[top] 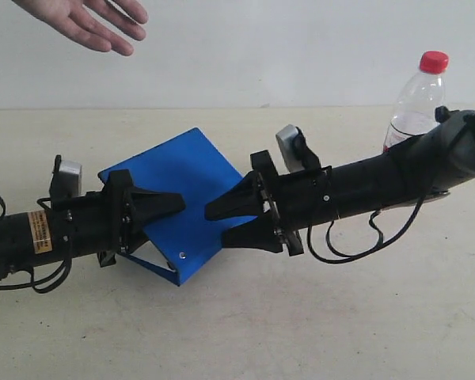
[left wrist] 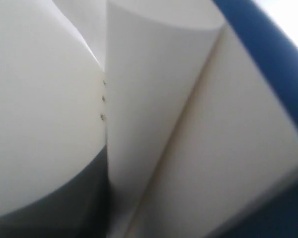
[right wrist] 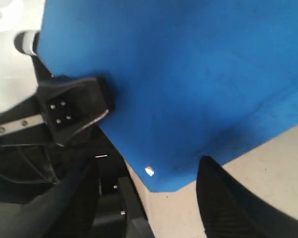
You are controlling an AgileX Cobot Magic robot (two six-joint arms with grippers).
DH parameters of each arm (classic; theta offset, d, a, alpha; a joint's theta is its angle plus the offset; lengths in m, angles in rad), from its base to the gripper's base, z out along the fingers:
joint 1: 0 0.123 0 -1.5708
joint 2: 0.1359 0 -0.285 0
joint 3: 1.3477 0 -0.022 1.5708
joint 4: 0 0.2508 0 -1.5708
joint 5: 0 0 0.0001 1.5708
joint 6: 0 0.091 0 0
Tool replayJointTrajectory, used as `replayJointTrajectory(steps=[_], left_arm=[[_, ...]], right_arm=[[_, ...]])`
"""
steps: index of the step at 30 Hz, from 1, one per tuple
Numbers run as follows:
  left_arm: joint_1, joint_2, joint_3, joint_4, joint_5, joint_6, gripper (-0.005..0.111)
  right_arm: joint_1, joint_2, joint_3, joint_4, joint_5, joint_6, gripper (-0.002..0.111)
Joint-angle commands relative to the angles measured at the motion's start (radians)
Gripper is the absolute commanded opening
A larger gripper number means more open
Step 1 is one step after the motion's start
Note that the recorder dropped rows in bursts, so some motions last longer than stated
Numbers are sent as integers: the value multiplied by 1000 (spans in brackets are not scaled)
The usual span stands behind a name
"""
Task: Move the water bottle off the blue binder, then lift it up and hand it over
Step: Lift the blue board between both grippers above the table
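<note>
The blue binder is tilted up off the table in the middle, and white pages fan out inside its blue cover. My left gripper is shut on its left edge, with one finger on top; the jaws are hidden in the left wrist view. My right gripper stands open at the binder's right corner without holding it. In the right wrist view its two dark fingers flank that corner near a silver rivet. The water bottle stands upright on the table at the far right, behind my right arm, off the binder.
A person's open hand reaches in at the top left. The right arm crosses in front of the bottle's lower half. The left gripper's body shows beyond the binder in the right wrist view.
</note>
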Motion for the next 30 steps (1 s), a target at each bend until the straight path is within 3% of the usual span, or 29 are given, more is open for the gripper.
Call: replayJointTrajectory(steps=[1,8,17,26,30], left_arm=[[-8,-5,-2,-42,-36,-32,4],[-6,-63,-16,-120,-36,-21,4],[-7,-81,-46,47,-36,-71,4],[-7,-81,-46,53,-36,-71,4],[-7,-81,-46,51,-36,-71,4]], right_arm=[[13,-1,-3,10,-48,-23,59],[13,-1,-3,-96,-108,49,61],[13,-1,-3,40,-211,-14,60],[13,-1,-3,132,-140,-73,60],[13,-1,-3,132,2,-122,60]])
